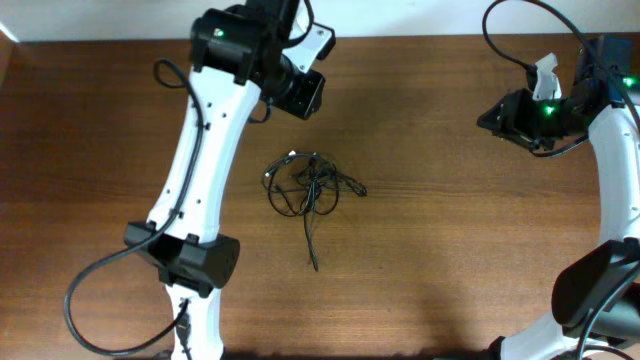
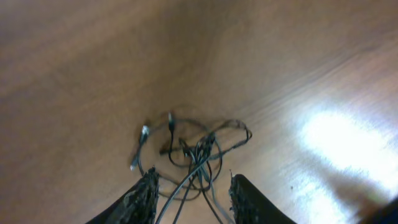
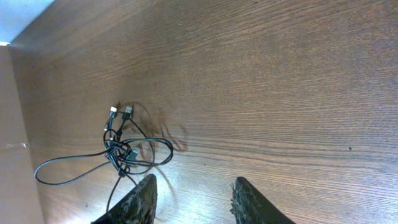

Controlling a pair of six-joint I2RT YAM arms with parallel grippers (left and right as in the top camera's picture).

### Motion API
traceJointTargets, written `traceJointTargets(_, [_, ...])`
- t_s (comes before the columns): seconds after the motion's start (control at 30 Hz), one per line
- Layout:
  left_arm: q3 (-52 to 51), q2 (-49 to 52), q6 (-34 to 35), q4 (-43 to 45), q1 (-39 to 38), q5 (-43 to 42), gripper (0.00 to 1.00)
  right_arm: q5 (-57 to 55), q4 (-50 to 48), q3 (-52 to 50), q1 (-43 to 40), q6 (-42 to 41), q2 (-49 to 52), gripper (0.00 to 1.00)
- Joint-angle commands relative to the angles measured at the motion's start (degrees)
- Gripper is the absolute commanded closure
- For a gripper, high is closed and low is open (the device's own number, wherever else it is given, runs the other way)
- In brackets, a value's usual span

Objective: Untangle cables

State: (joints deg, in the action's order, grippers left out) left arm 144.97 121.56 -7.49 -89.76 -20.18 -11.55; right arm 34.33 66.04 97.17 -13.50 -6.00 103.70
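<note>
Tangled cables (image 1: 312, 185) lie at middle of bench (image 1: 450, 250), well off every edge, just ahead of left jaws, spread wide, holding nothing. Well apart from tangle, right jaws likewise parted, broad wood between.

cable tangle (image 1: 312, 185) x1, qty unclear | L hand (image 2: 193, 176), R hand (image 3: 194, 180): 2 | table (image 1: 450, 250) x1

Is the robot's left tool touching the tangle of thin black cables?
Apart. In the overhead view, a strip of brown wooden table shows between the left tool and the tangle of thin black cables.
</note>
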Motion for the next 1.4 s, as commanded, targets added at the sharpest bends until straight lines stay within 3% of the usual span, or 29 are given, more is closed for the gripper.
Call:
traceJointTargets(0.0, [-14.0, 0.5, -0.7, 6.8, -0.4, -0.2, 0.61, -0.7, 0.3, -0.5, 0.0, 0.2, -1.8, 0.6])
traceJointTargets(0.13, [-27.9, 0.6, -10.7, 20.3, -0.4, -2.0, 0.6, -0.7, 0.3, -0.5, -0.1, 0.2, -1.8, 0.59])
traceJointTargets(0.23, [-31.8, 0.6, -16.9, 20.1, -0.4, -7.8, 0.59, -0.7, 0.6, -0.5, -0.1, 0.2, -1.8, 0.59])
traceJointTargets(0.53, [-44.7, 0.6, -15.9, 27.4, -0.5, -7.8, 0.58, -0.7, 0.7, -0.5, -0.1, 0.2, -1.8, 0.59])
traceJointTargets(0.57, [-46.2, 0.6, -15.7, 27.5, -0.5, -7.8, 0.66, -0.7, 0.7, -0.5, 0.0, 0.2, -1.8, 0.59])
traceJointTargets(0.7, [-51.5, 0.6, -10.1, 28.9, -2.2, -7.8, 0.68, -0.7, 0.6, -0.5, -0.1, 0.2, -1.8, 0.58])
traceJointTargets(0.87, [-58.6, 0.6, -3.6, 41.9, -5.2, -7.7, 0.69, -0.7, 0.7, -0.5, 0.0, 0.2, -1.8, 0.58])
traceJointTargets(0.9, [-59.9, 0.6, -2.3, 44.3, -5.7, -7.6, 0.76, -0.7, 0.7, -0.5, 0.0, 0.2, -1.8, 0.58])
traceJointTargets(0.97, [-58.7, 0.4, -1.3, 43.7, -6.0, -7.8, 1.0, -0.5, 0.8, -0.5, 0.0, 0.2, -1.8, 0.58])
traceJointTargets(1.13, [-42.7, -4.1, -0.7, 34.2, -3.6, -17.3, 1.0, 1.1, 1.1, -0.5, 2.5, 0.3, -1.8, 0.59])
traceJointTargets(1.27, [-30.9, -7.1, -1.2, 26.6, -2.0, -24.4, 1.0, 16.2, -2.8, -0.4, 8.7, 1.5, -1.8, 0.6])
traceJointTargets(1.37, [-26.6, -8.0, -2.4, 23.3, -0.8, -32.1, 1.0, 21.2, -7.5, 2.2, 13.8, 0.9, -1.8, 0.6])
